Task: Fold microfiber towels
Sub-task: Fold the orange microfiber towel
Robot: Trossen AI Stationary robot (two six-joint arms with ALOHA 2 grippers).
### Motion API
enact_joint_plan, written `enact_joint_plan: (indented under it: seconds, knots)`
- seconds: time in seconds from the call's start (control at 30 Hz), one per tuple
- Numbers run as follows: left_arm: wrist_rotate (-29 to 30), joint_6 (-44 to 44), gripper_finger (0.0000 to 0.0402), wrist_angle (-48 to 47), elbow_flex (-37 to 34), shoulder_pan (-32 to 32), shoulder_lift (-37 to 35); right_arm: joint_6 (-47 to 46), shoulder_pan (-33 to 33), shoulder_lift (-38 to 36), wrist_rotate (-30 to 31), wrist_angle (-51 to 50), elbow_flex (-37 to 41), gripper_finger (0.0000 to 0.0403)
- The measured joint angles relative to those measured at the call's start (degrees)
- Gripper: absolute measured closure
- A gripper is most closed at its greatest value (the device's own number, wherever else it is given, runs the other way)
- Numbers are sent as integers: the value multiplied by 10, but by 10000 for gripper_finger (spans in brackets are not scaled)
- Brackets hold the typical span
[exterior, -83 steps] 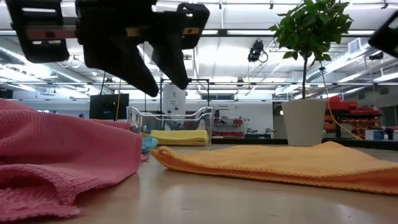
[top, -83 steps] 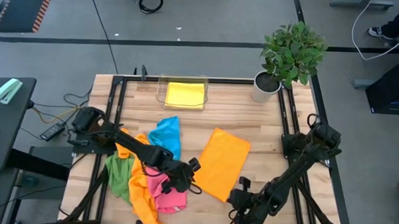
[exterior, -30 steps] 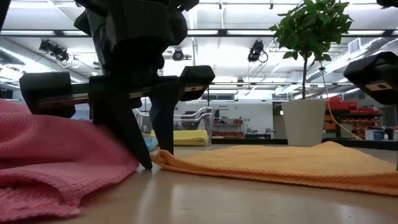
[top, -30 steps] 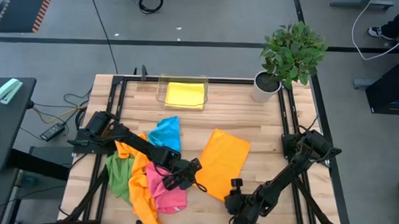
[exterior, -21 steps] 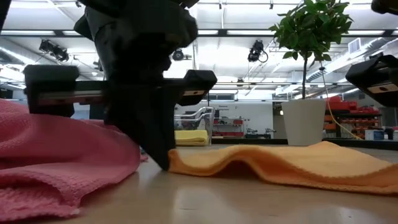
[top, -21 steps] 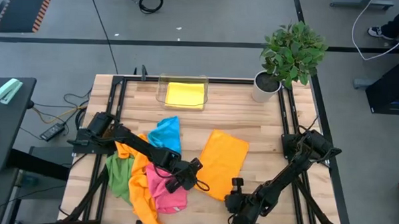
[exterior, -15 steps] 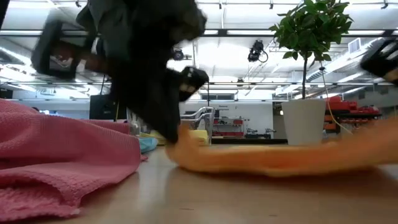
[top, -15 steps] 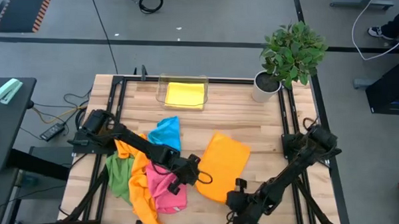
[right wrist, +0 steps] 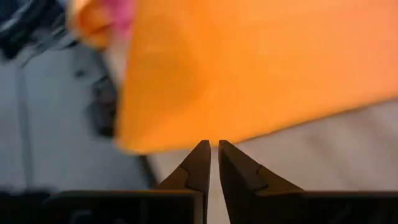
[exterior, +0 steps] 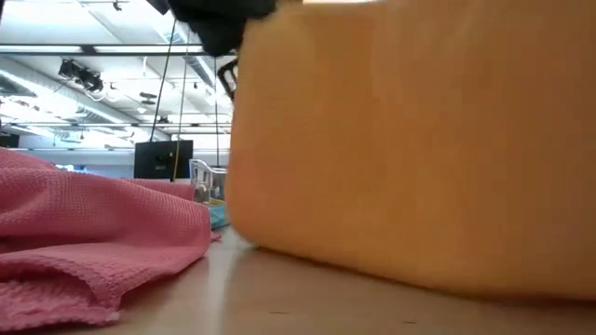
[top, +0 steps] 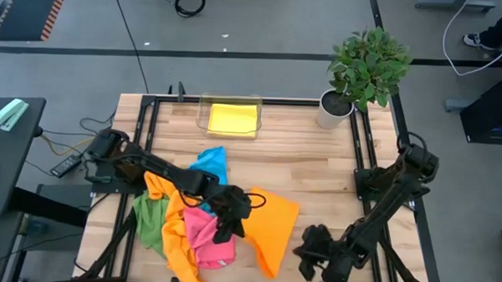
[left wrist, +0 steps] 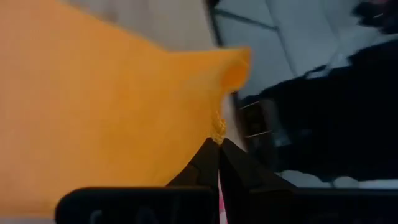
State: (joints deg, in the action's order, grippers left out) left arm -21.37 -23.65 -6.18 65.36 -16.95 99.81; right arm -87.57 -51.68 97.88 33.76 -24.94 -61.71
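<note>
Wooden slatted tabletop (top: pixel 317 160) is sitting on a grey workshop floor, with a potted green plant in a white pot (top: pixel 336 109) at its far right corner and a clear plastic tray (top: pixel 203 114) at the far edge holding a folded yellow microfiber cloth (top: pixel 232 119).

Left gripper (top: pixel 251 197) is working near the table's middle, its jaws pressed together on a corner of the flat orange microfiber towel (top: pixel 273 230); the left wrist view is showing the fingertips (left wrist: pixel 217 155) pinching a small nub of orange fabric at the towel's edge (left wrist: pixel 112 112). That corner is being held off the wood, and the towel is hanging between the table's centre and the near edge. In the low view the orange towel (exterior: pixel 410 140) is filling most of the frame as a raised sheet, its lower edge touching the table.

Right gripper (top: pixel 308 246) is sitting near the front edge, just beside the towel's near right corner. Its fingers (right wrist: pixel 199 163) are almost together; they are not clamped on the orange fabric (right wrist: pixel 261 68) just ahead of them.

Heap of loose cloths is lying left of the orange towel: a pink one (top: pixel 206 240) (exterior: pixel 84 233), a second orange one (top: pixel 174 230), a green one (top: pixel 150 217) and a blue one (top: pixel 208 166), overlapping each other.
</note>
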Motion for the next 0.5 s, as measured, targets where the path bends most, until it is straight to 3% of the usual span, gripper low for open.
enact_joint_plan:
  seconds: [0.13,0.37,0.5]
  knots:
    - [16,-10,394,-10,-2,27,19,-23,27,0,6,-65,0,364]
    - [16,-12,395,-12,-2,54,23,167,19,10,4,44,0,363]
    - [15,-2,393,-15,-2,62,23,164,10,16,15,29,3,358]
